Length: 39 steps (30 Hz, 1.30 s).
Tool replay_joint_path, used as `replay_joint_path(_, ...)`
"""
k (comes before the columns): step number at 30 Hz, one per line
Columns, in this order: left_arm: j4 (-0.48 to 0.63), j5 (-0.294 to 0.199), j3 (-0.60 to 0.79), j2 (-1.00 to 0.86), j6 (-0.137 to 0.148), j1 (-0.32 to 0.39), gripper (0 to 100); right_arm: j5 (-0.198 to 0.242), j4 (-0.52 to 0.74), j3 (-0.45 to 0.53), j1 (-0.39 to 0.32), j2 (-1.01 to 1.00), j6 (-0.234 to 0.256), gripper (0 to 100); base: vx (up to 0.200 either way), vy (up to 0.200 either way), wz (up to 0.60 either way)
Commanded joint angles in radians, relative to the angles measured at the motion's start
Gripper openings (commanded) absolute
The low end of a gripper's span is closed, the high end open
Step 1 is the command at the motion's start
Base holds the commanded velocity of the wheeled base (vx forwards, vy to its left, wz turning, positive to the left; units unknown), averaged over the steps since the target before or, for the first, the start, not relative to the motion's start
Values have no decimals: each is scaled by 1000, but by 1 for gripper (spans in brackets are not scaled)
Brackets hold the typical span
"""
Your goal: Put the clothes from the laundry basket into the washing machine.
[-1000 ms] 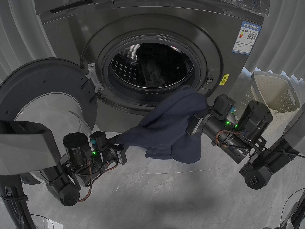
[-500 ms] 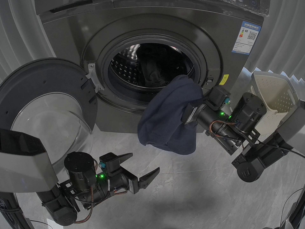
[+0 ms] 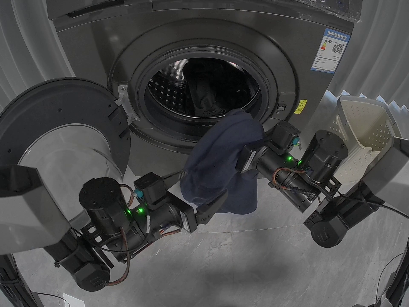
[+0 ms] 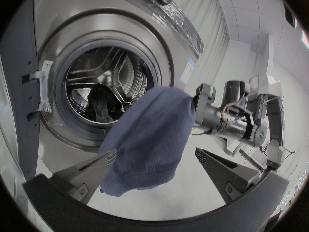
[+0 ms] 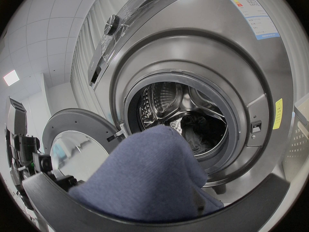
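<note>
we see the navy garment [image 3: 219,158] draped over the right gripper [image 3: 243,156], hanging just in front of the washing machine [image 3: 204,30], its top at the porthole's lower rim. that gripper is clamped on the garment. the left gripper [image 3: 203,185] is spread wide, straddling the garment's lower edge. dark clothes [image 3: 204,90] lie in the drum. the door [image 3: 59,107] stands open, and the white laundry basket [image 3: 370,124] sits at the machine's right.

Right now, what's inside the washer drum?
A dark garment lies crumpled in the drum, against its perforated steel wall. The hanging blue cloth covers the opening's lower right edge in the head view, so the drum floor behind it cannot be seen.
</note>
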Motion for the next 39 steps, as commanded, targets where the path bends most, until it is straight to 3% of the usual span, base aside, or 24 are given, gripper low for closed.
replay_joint_path(1,-3,-3,-4,95,22,-7,100,-25,7,-13,27,1,0,0,0,0,0)
replay_joint_path(11,0,-8,-196,218,25,3,100,-34,14,-6,77,-13,2,0,0,0,0)
replay_joint_path(25,2,-3,-283,308,24,18,100,-50,14,-9,104,-13,8,0,0,0,0)
replay_joint_path(34,2,46,-397,376,17,41,100,-59,13,6,115,-31,17,0,0,0,0)
replay_joint_path(35,0,46,-395,377,17,41,0,-62,13,4,116,-31,19,0,0,0,0)
replay_joint_path(39,0,47,-397,382,17,39,0,-65,13,4,118,-31,20,0,0,0,0)
